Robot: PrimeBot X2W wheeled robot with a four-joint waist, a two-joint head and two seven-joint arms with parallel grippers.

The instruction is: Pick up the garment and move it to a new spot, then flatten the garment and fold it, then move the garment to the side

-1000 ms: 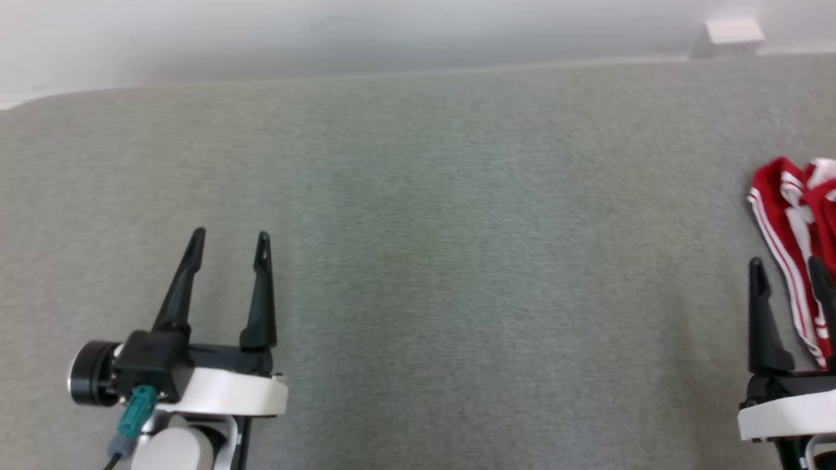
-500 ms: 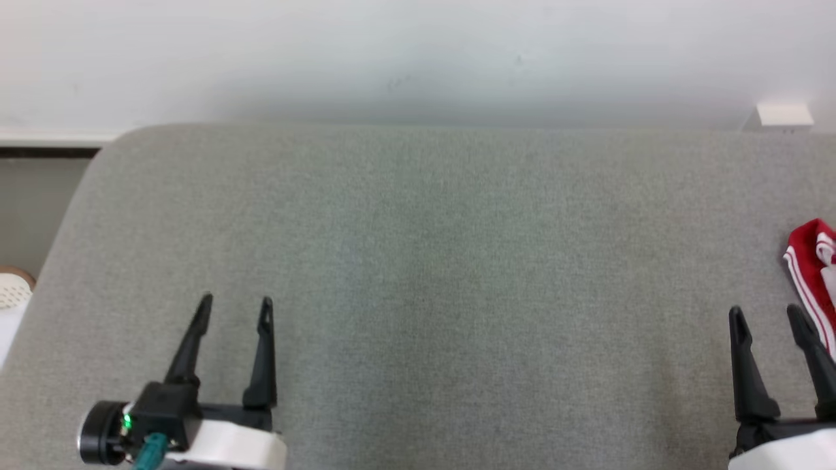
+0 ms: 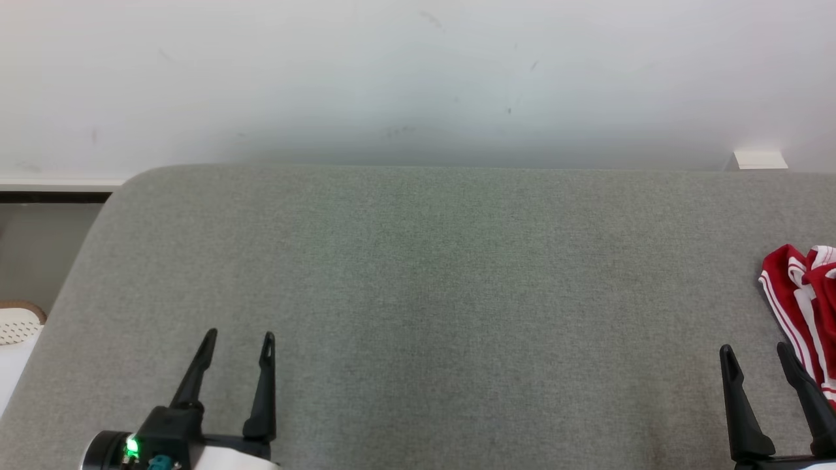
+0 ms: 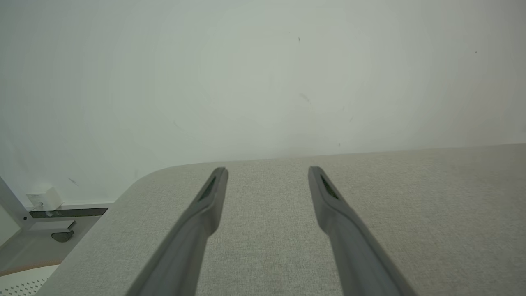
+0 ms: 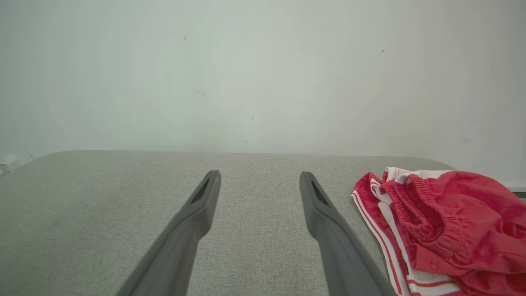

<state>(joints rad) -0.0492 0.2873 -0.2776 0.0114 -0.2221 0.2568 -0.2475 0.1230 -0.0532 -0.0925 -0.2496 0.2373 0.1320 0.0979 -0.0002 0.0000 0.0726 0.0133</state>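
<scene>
- A red garment with white stripes lies crumpled at the far right of the grey padded surface, cut off by the head view's right edge.
- The right gripper, jaws spread and empty, is just beside it. The garment lies to that gripper's right and slightly ahead, its striped length running away from the robot.
- The left gripper, also spread and empty, is well apart, so the right arm is nearer.

Garment: red fabric, white side stripes, gathered elastic waistband. Crumpled in a loose heap. Lies at the right end of the grey surface, near its far edge.
</scene>
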